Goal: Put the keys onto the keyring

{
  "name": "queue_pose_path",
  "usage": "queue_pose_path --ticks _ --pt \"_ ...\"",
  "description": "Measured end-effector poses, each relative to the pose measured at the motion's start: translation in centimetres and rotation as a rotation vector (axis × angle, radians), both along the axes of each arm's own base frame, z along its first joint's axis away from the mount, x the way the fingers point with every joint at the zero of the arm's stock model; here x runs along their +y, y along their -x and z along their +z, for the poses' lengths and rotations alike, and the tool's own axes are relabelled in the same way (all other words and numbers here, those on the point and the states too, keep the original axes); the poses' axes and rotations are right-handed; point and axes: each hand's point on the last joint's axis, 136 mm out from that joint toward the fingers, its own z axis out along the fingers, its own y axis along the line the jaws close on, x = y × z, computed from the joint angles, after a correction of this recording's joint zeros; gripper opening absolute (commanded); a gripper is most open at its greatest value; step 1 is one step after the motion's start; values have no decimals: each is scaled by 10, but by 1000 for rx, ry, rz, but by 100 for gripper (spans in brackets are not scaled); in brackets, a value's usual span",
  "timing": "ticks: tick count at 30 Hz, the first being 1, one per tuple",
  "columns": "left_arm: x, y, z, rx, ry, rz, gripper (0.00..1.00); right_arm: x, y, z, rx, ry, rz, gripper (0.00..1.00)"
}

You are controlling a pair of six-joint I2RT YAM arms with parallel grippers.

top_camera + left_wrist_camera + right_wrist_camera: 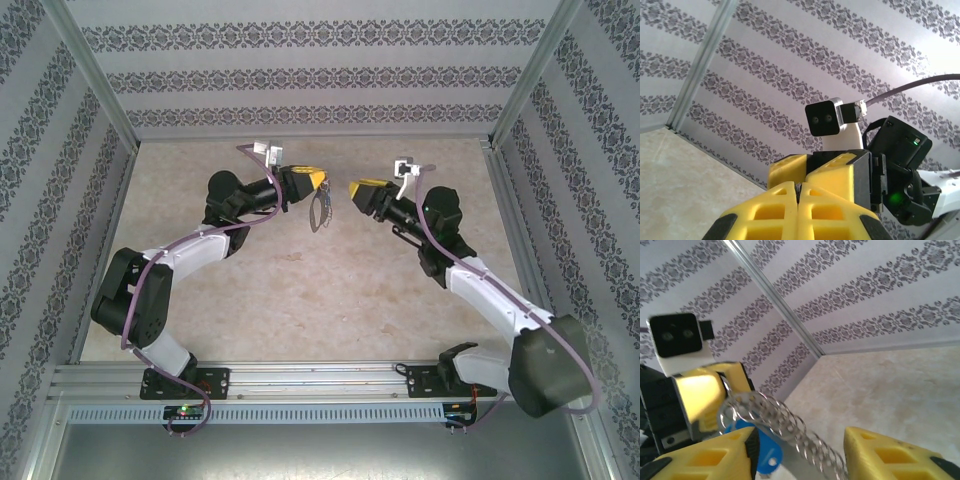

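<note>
My left pincer [318, 181] is closed on the keyring [781, 421], which hangs above the far middle of the desk [300, 300]. My right pincer [799, 436] stands open just short of the ring's coil, and the blue key [765, 458] is just beyond one finger. I cannot tell if the key is really threaded. If it is not, it may slip off and fall on the desk.

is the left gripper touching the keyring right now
Touching. In the right wrist view the keyring comes out from between the left gripper's shut yellow fingers; in the top view it hangs from that gripper's tip.
</note>
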Motion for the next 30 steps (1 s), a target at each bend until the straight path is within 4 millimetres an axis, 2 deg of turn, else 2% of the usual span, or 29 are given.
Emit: queue_pose_path --ticks 5,12,21,30 --pt "1 -7 -5 33 16 59 0 10 -6 16 -14 -82 38 42" --pt "-1 -10 -2 48 37 100 0 39 -2 29 -30 -126 114 41" --pt "1 -13 -1 61 47 118 0 51 -4 22 -14 -134 141 40" --pt "-1 -12 -2 62 47 115 0 54 -9 20 -3 -152 145 26"
